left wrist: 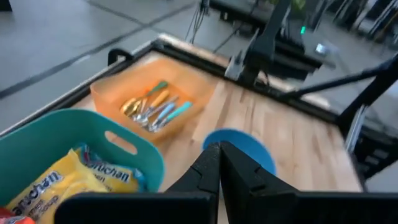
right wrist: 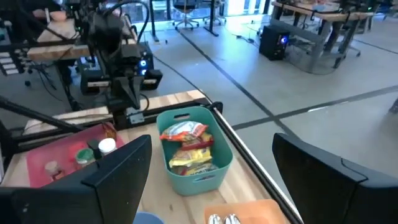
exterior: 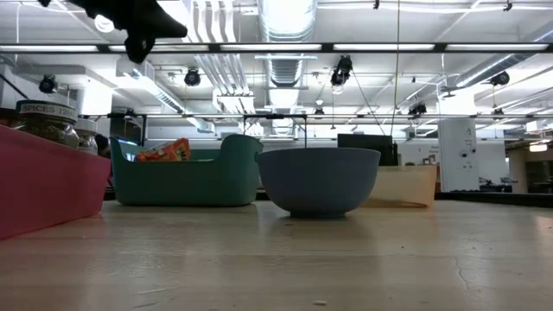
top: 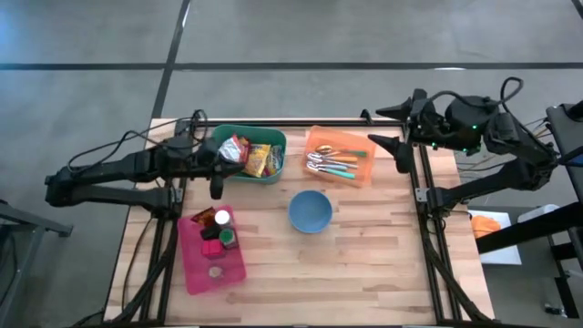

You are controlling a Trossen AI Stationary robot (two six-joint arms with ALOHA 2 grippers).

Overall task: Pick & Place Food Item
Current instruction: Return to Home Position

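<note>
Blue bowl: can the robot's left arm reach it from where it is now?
Probably yes. The left gripper hangs shut beside the teal bin, and only bare table lies between it and the blue bowl. The pink bin sits off to one side, not in the way. It must open first.

bare tabletop (top: pixel 383 264) right of blue bowl (top: pixel 310 210), pink bin (top: pixel 191 260) left

— Where am I working?
— A robotics lab. My wooden table (top: pixel 383 264) stands on a polished concrete floor (top: pixel 364 32), under exposed ducts (exterior: pixel 278 26) and strip lights (exterior: pixel 389 47).
— And past my table?
— Workbenches (right wrist: pixel 336 11), a computer tower (right wrist: pixel 277 40), wheeled office chairs (right wrist: pixel 186 17), all in 1 open hall.
</note>
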